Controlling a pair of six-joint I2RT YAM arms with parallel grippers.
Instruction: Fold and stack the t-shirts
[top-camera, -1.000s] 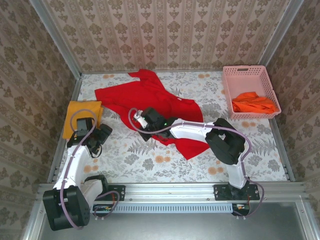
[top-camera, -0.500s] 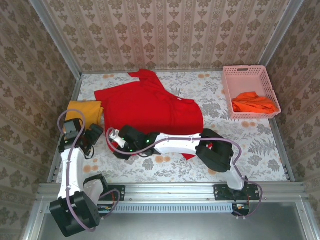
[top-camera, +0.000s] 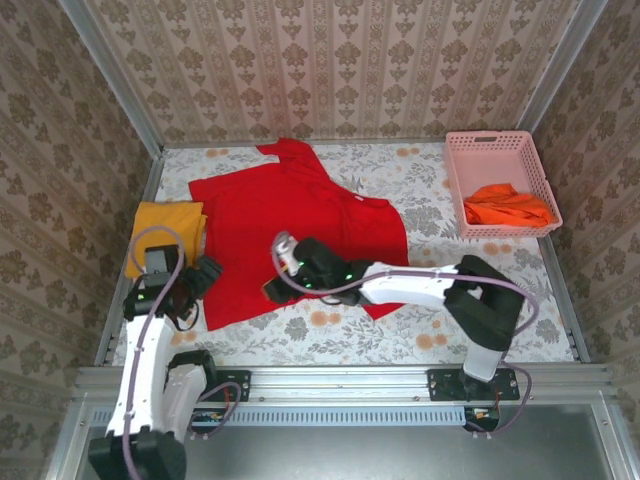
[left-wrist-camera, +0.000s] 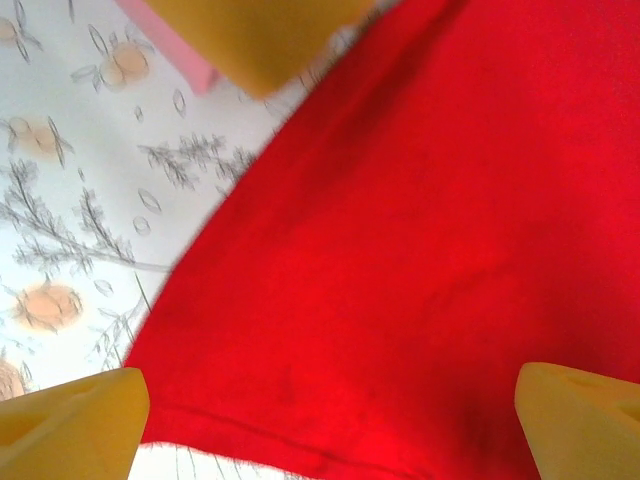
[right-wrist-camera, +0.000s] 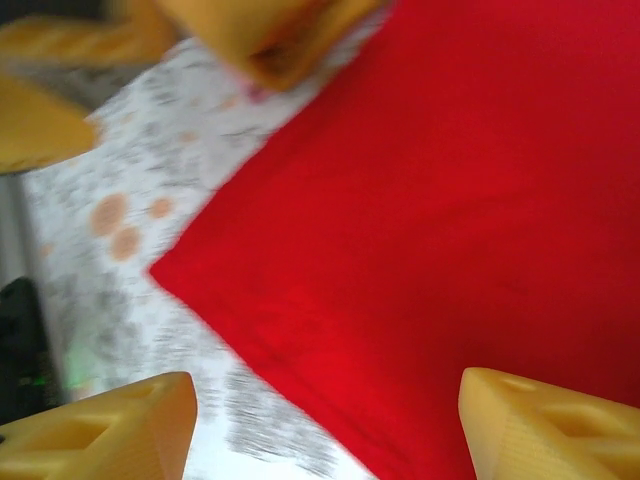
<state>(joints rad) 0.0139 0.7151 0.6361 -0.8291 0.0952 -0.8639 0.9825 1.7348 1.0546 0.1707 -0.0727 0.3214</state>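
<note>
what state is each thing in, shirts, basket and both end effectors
red t-shirt: spread out flat
mustard-yellow t-shirt: folded, left of the red one
pink basket: upright, holding one shirt
orange t-shirt: crumpled inside the pink basket
left end effector: open, empty, over the red t-shirt's edge
right end effector: open, empty, over the red t-shirt's front edge

The red t-shirt (right-wrist-camera: 450, 200) is motion-blurred in the right wrist view — cut off at the top and right edges.
</note>
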